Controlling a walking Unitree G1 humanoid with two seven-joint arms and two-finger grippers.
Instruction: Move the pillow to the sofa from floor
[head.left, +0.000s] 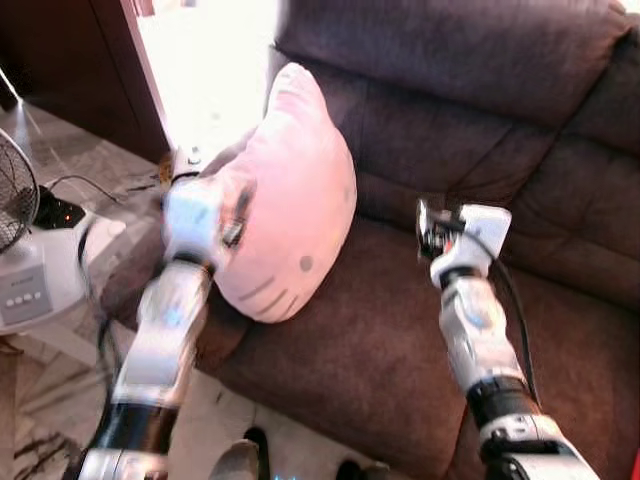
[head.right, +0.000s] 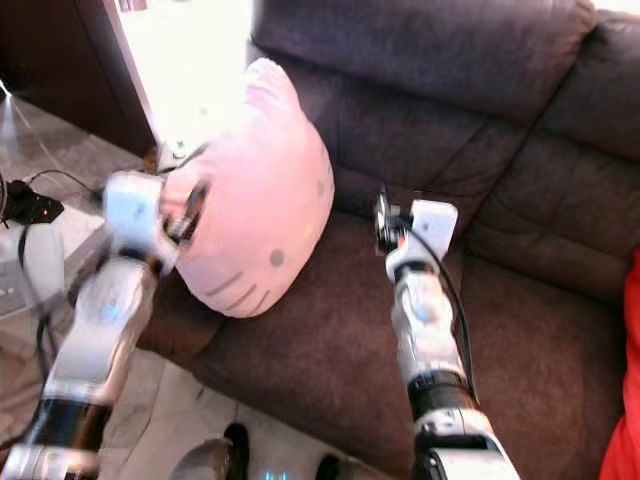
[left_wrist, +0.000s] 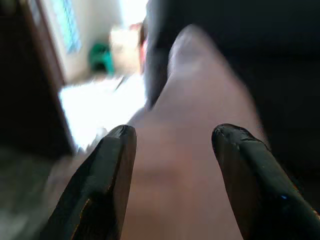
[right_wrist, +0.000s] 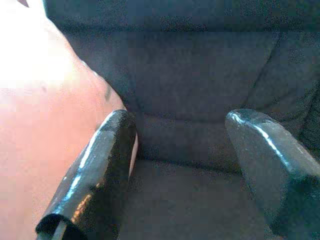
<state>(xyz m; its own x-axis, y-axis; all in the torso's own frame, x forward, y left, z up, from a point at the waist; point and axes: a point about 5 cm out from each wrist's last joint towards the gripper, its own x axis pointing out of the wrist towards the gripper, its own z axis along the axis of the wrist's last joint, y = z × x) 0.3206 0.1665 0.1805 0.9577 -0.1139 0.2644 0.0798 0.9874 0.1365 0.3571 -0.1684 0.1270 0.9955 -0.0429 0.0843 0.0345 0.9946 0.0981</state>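
Pink pillow (head.left: 290, 200) stands upright on brown sofa (head.left: 420, 340) seat, near armrest. Left gripper (left_wrist: 170, 150) against its edge, fingers spread, clamping nothing. Right gripper (right_wrist: 182, 150) beside pillow, fingers wide, empty. Pillow likely light, soft, squashy; pinch corner or edge.

Head stereo downward over sofa (head.left: 420, 350); wrist cameras close along fingers.
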